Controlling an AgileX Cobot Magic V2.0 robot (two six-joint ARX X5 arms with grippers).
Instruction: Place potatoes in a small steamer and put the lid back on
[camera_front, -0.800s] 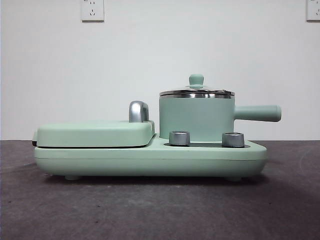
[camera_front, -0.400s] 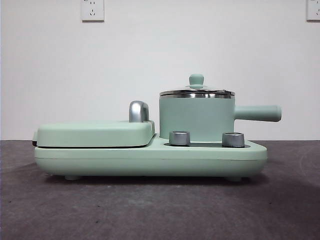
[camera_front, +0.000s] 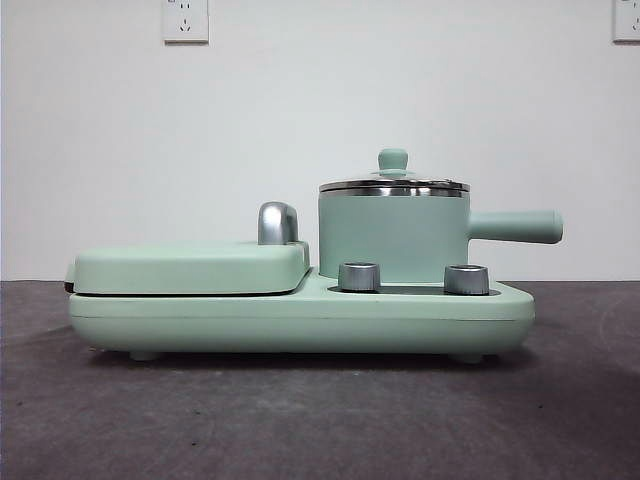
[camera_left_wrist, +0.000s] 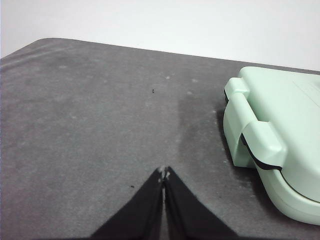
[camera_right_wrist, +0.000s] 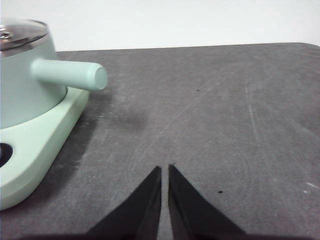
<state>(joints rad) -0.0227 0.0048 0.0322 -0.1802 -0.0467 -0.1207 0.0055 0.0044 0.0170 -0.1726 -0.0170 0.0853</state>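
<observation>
Mint-green appliance base (camera_front: 300, 318) on dark grey counter (camera_front: 320, 420), white wall behind. At left of base: flat griddle cover (camera_front: 190, 268), closed, chrome handle (camera_front: 277, 222) upright at its right end. At right of base: small steamer (camera_front: 393, 237) seated behind two steel knobs (camera_front: 359, 276) (camera_front: 466, 279), straight side handle pointing right. Lid (camera_front: 393, 184) in place on steamer's steel rim, mint knob on top. No potatoes visible in any view; contents of steamer not discernible.

Left wrist view: left gripper (camera_left_wrist: 163, 174) over bare counter, jaws closed, tips touching, holding nothing. Hinged end of griddle cover (camera_left_wrist: 280, 125) off to one side, well apart from gripper.

Right wrist view: right gripper (camera_right_wrist: 165, 169) over bare counter, jaws nearly together with a thin slit between tips, holding nothing. Steamer (camera_right_wrist: 25, 85), its handle and corner of base in sight, well apart from gripper.

Neither arm in front view.
</observation>
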